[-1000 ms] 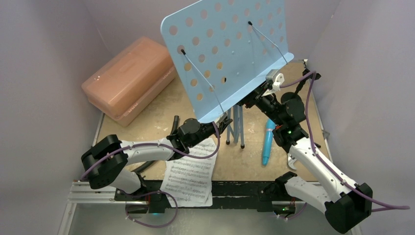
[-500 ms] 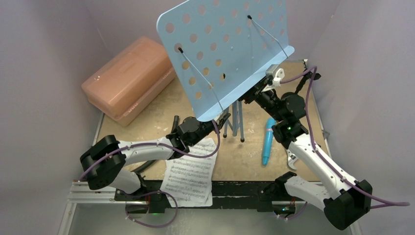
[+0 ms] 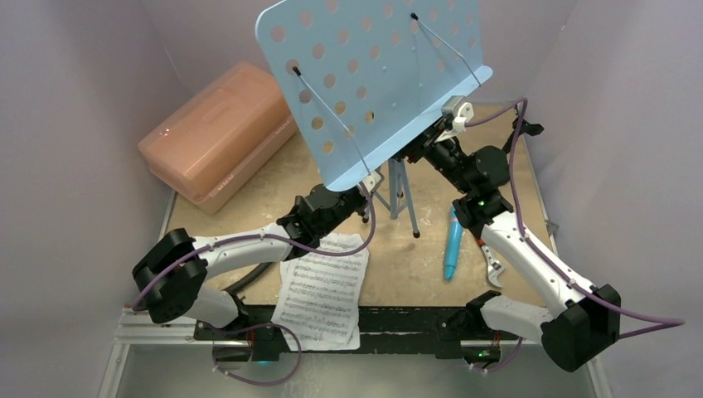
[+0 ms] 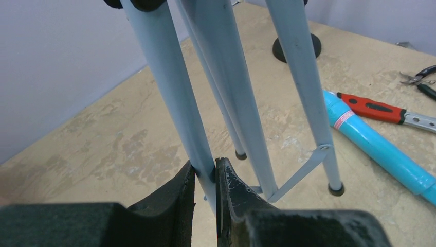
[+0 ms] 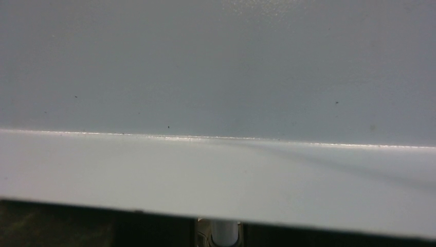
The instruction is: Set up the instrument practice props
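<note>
The light-blue perforated music stand point(image 3: 373, 83) stands tilted at the middle back, its tripod legs point(image 3: 400, 195) beneath it. My left gripper point(image 3: 367, 192) is shut on one tripod leg point(image 4: 175, 103), which sits pinched between the fingertips in the left wrist view point(image 4: 205, 167). My right gripper point(image 3: 417, 153) is under the panel, shut on the stand's post point(image 5: 223, 234). The panel's front face and bottom ledge fill that view. White sheet music point(image 3: 322, 290) lies at the near edge. The turquoise microphone point(image 3: 452, 245) lies right of the tripod. The mic stand's black round base point(image 4: 295, 47) shows behind the legs.
A salmon-pink case point(image 3: 220, 133) sits at the back left. A black hose point(image 3: 249, 278) curves under my left arm. A red-handled tool point(image 4: 378, 108) and pliers point(image 4: 421, 82) lie beyond the microphone. Grey walls close in on three sides.
The music stand has risen and shifted back and left, its panel now higher in view. Both arms have reached further forward with it, keeping their hold.
</note>
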